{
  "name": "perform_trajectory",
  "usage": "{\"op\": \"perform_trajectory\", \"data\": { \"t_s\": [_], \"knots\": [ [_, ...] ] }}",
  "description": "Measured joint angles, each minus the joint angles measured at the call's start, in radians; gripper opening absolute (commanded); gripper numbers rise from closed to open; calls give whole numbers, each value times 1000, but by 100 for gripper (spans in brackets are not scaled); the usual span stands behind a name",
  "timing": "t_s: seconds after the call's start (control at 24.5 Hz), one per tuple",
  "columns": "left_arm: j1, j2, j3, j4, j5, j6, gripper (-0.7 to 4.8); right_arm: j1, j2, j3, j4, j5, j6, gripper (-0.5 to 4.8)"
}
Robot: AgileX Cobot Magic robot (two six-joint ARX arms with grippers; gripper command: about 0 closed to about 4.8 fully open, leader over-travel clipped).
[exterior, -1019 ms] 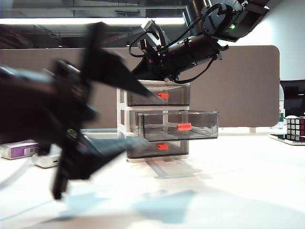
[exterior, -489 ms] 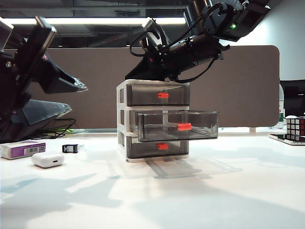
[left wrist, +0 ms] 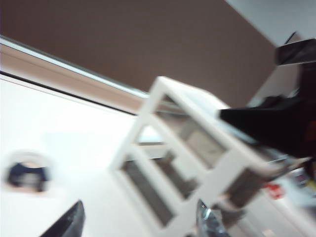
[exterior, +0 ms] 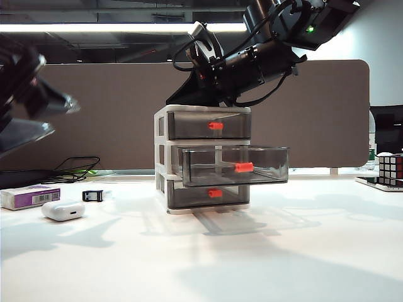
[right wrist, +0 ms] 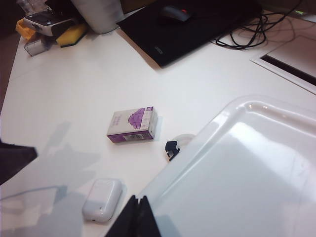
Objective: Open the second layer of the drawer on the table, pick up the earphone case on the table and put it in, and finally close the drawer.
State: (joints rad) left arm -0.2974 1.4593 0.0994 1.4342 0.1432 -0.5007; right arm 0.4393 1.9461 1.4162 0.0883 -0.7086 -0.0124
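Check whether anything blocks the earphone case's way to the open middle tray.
Nothing visible does. The earphone case lies on bare table left of the drawer; the second layer juts out, open-topped. The left gripper hangs above the case; the right gripper, jaws shut, sits atop the drawer.

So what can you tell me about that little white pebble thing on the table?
That is the earphone case. It is small, white, glossy and rounded like a pebble, probably hard plastic, with a tiny dark mark on its front. It lies flat and closed on the white table, to the left of the drawer, just in front of a white-and-purple box and near a small black clip. Nothing but the table touches it. The right wrist view shows it too, lying on its own.
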Motion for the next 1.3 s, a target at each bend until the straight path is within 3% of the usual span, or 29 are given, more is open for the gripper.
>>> {"op": "perform_trajectory", "data": {
  "t_s": [0.04,0.12,0.24,0.49,0.69,0.82,0.98,1.3],
  "knots": [
    [13,0,0,-16,11,24,372,0,-2,0,-3,-1,0,-3],
    [37,0,-1,-42,60,169,479,0,-3,0,-9,-9,0,-3],
    [42,0,0,-54,58,380,479,0,-3,0,-11,-15,0,-3],
    [96,1,2,-257,30,575,479,-1,-5,0,-16,-33,0,-3],
    [99,2,132,-526,70,687,479,-1,-5,0,-17,-33,0,-3],
    [99,2,230,-706,74,715,479,-1,-5,0,-19,-34,0,-3],
    [101,29,273,-857,74,797,479,-1,-5,0,-22,-34,0,-3],
    [104,79,288,-867,81,834,479,-1,-6,0,-27,-35,0,-3]
  ]
}}
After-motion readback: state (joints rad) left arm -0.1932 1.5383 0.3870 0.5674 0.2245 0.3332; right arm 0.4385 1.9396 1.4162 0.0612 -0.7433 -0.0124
